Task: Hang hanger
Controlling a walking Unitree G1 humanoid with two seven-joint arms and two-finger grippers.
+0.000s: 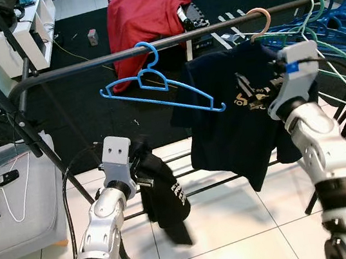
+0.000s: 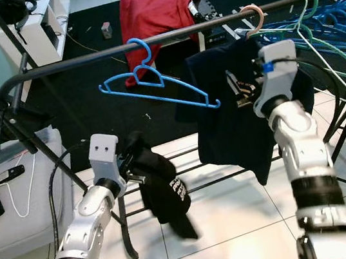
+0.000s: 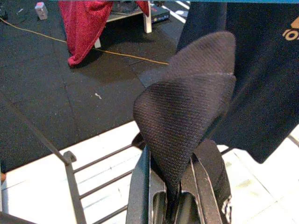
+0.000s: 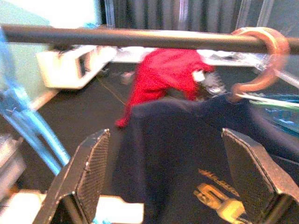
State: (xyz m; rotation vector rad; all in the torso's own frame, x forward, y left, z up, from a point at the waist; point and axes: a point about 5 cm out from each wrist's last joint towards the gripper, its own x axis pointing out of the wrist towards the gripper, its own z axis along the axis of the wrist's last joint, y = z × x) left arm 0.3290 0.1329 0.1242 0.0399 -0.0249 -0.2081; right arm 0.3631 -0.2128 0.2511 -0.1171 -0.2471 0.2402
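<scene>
Right claw (image 4: 163, 186) is spread wide, fingers (image 4: 86, 177) well apart with nothing between them, raised right up against the navy T-shirt (image 1: 235, 107) — that shirt hangs on a hanger whose peach hook (image 1: 261, 20) sits over the dark rail (image 1: 148, 47). The right arm is bent upward at the elbow, its forearm rising steeply toward the rail. Left claw (image 3: 170, 205) is clenched on a black garment (image 1: 163, 196), the cloth bunched up out of its fingers and trailing down over the rack's lower bars (image 3: 93, 158); that arm reaches forward, low. An empty blue hanger (image 1: 160, 86) hangs tilted on the rail between the two arms — a cluster of blue and green hangers (image 1: 332, 14) crowds the rail's right end.
</scene>
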